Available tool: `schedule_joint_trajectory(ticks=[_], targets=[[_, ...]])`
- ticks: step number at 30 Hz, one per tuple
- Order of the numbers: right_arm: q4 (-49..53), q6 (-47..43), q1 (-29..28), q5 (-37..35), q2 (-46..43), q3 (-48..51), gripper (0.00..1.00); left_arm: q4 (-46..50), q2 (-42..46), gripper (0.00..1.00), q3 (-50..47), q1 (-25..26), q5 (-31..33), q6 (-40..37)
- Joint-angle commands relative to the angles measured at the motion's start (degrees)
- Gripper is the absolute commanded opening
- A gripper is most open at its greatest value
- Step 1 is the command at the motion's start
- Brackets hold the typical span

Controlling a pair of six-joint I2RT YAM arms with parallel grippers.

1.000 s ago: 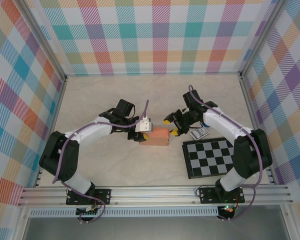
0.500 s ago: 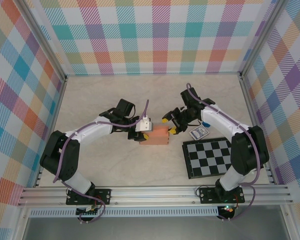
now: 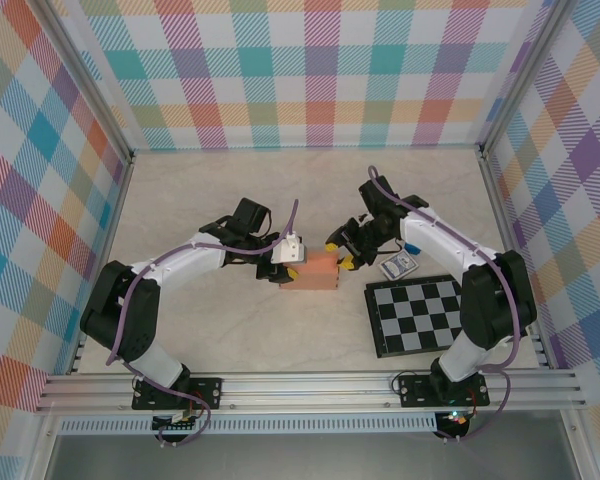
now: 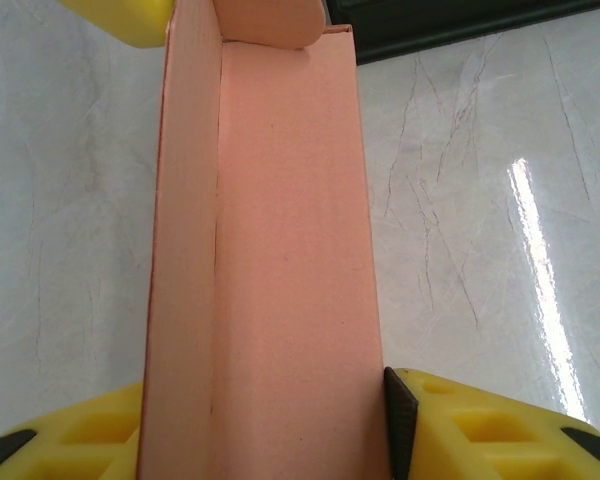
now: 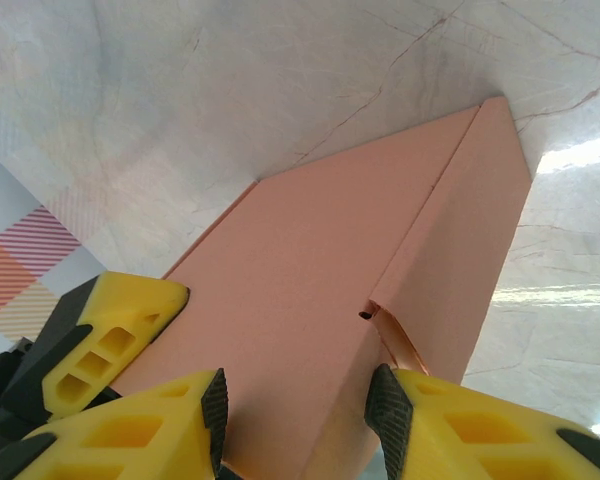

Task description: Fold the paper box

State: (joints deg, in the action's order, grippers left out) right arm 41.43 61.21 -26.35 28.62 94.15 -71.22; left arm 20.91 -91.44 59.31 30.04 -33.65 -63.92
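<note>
Left gripper [image 4: 265, 425] is clamped across one end of the paper box [image 4: 280, 220], which lies on the table [image 3: 210, 200], its inside hidden. Right gripper [image 5: 295, 405] straddles the opposite end; I cannot tell whether it presses.

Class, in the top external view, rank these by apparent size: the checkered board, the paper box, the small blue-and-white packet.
1. checkered board, largest
2. paper box
3. blue-and-white packet, clearly smallest

White arms [image 3: 195, 258], purple cables [image 3: 293, 215], yellow fingers [image 5: 480, 425]
</note>
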Motion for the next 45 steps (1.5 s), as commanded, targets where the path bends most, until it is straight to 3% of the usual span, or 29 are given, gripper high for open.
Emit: schedule_joint_trajectory(ticks=[1,9,16,22,28,33,45], targets=[[3.82,-4.43,-0.55,-1.32,1.19,-2.53,0.46,2.11,-1.14,0.49,0.89,0.9,-1.77,-0.85],[7.14,-8.46,-0.56,-5.93,1.23,-2.94,0.48,2.42,-1.38,0.49,1.18,0.89,-1.88,-1.03],[7.71,-11.33,-0.85,-8.05,-0.08,-2.12,0.4,2.82,-1.64,0.49,1.47,0.85,-1.68,-1.07],[8.09,-13.21,-1.21,-11.25,-2.61,-2.52,0.49,3.41,-1.64,0.49,1.69,0.9,-1.44,-0.99],[7.95,-22.21,-1.99,-17.63,-10.19,0.02,0.48,4.14,-1.77,0.49,2.12,0.88,-1.24,-0.46],[1.2,-27.75,-4.59,-20.15,-16.48,6.81,0.42,4.51,-2.63,0.49,2.99,0.85,-2.5,0.91],[-1.35,-39.18,-5.99,-28.23,-12.99,6.27,0.37,5.56,-3.26,0.49,3.27,0.9,-2.3,0.45]])
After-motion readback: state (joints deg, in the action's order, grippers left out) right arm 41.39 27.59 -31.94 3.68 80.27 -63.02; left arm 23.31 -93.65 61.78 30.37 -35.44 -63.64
